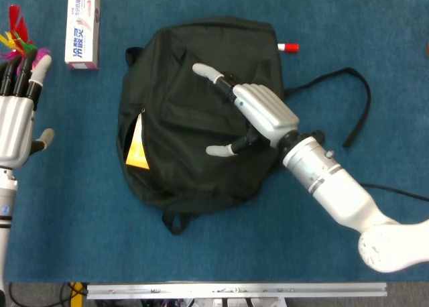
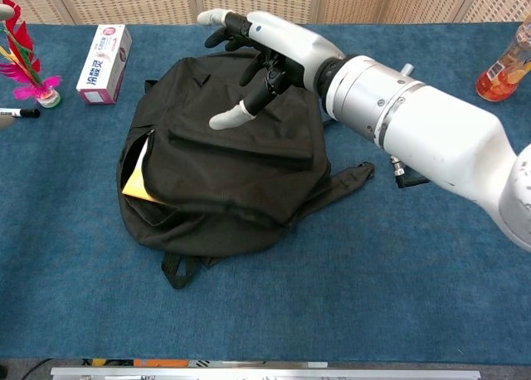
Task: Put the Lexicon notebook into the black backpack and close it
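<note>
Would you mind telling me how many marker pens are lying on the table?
2: a red-capped marker pokes out behind the black backpack, and a black marker lies at the far left by the shuttlecock. The backpack may hide others.

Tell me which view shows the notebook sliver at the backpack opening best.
Head view: the notebook shows as a clear yellow-and-white wedge at the backpack's left opening, seen from above. Chest view shows the same corner, lower and partly shadowed by the flap.
</note>
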